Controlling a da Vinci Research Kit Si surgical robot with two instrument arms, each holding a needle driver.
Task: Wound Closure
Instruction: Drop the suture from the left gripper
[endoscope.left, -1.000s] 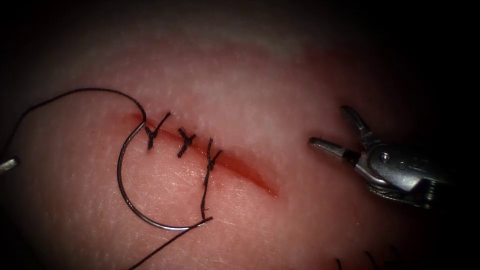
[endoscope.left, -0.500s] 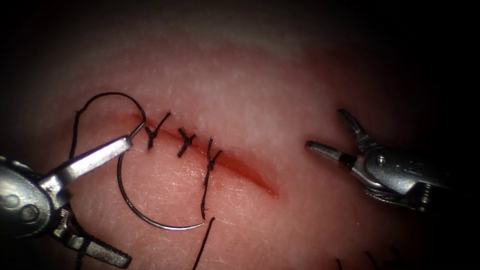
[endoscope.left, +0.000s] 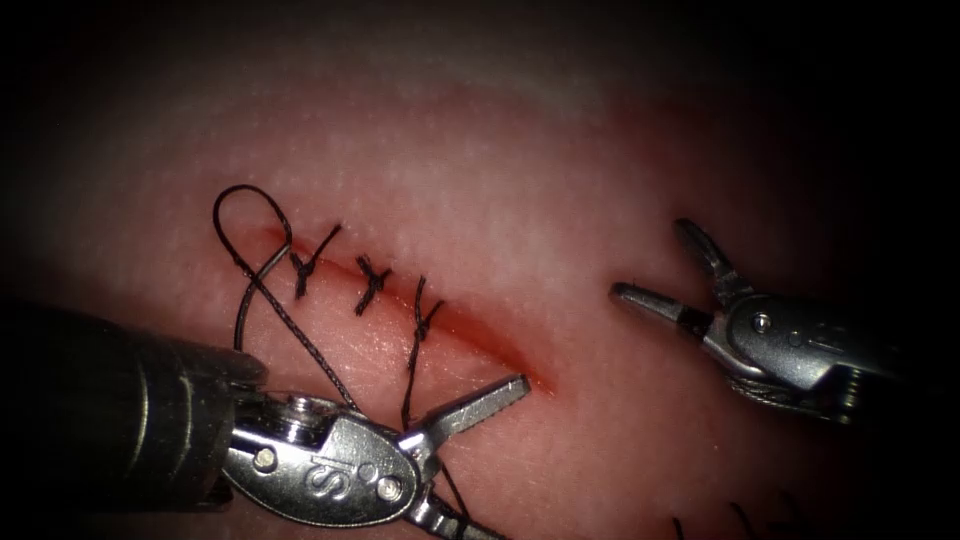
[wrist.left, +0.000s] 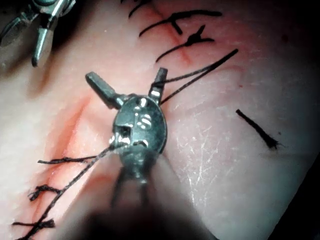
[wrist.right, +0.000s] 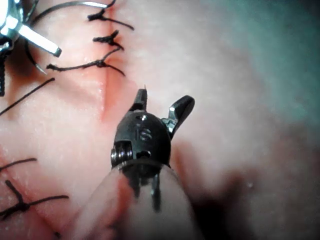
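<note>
Left gripper (endoscope.left: 470, 455) spread open, empty, hiding most of the needle (endoscope.left: 240, 315) – right gripper (endoscope.left: 660, 265) open, empty, beside the cut (endoscope.left: 480, 340).

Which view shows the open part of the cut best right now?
The endoscope view: the unstitched cut runs in plain sight from the last stitch toward the right. The right wrist view shows it more steeply, ahead of that end effector. The left wrist view shows a red streak.

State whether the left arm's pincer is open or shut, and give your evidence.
Open. The left pincer has its two jaws spread wide apart over the tissue, holding nothing; the left wrist view shows the same spread.
</note>
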